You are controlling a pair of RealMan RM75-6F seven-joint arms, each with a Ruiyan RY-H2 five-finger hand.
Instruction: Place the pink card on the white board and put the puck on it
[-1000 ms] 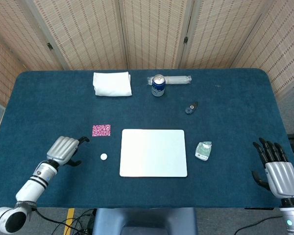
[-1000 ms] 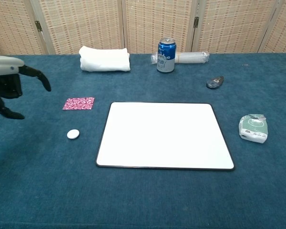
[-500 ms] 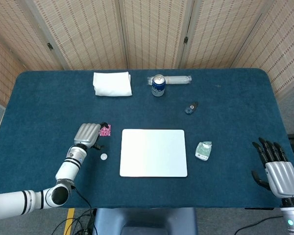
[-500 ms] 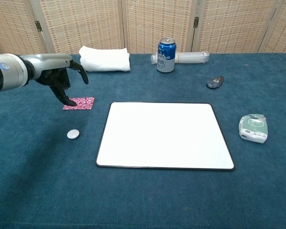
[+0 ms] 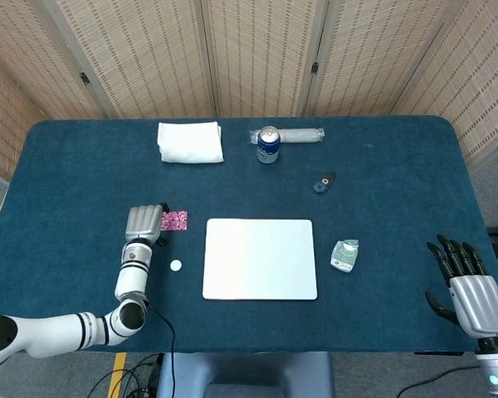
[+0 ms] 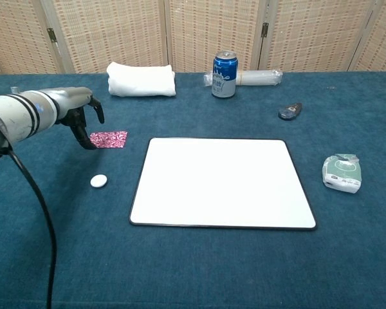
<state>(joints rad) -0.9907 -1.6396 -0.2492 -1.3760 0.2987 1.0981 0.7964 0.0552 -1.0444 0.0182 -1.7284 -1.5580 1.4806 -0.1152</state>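
Observation:
The pink patterned card (image 5: pixel 175 220) (image 6: pixel 110 139) lies flat on the blue cloth, left of the white board (image 5: pixel 260 259) (image 6: pixel 222 181). The small white puck (image 5: pixel 176 266) (image 6: pixel 98 181) sits in front of the card, near the board's left edge. My left hand (image 5: pixel 145 224) (image 6: pixel 82 114) hovers at the card's left end, fingers apart and pointing down, one fingertip (image 6: pixel 90 144) at the card's edge; it holds nothing. My right hand (image 5: pixel 466 283) hovers at the front right corner with its fingers spread, empty, seen only in the head view.
At the back lie a folded white towel (image 5: pixel 190 142) (image 6: pixel 141 79), a blue can (image 5: pixel 268 145) (image 6: pixel 224 74) and a clear wrapped roll (image 6: pixel 257 78). A small dark object (image 5: pixel 323 183) (image 6: pixel 290 111) and a green-white packet (image 5: pixel 344 254) (image 6: pixel 341 172) lie right of the board.
My left hand has swung in from the far left to the card's left end and lowered its fingers there. Card, puck and right hand have stayed put.

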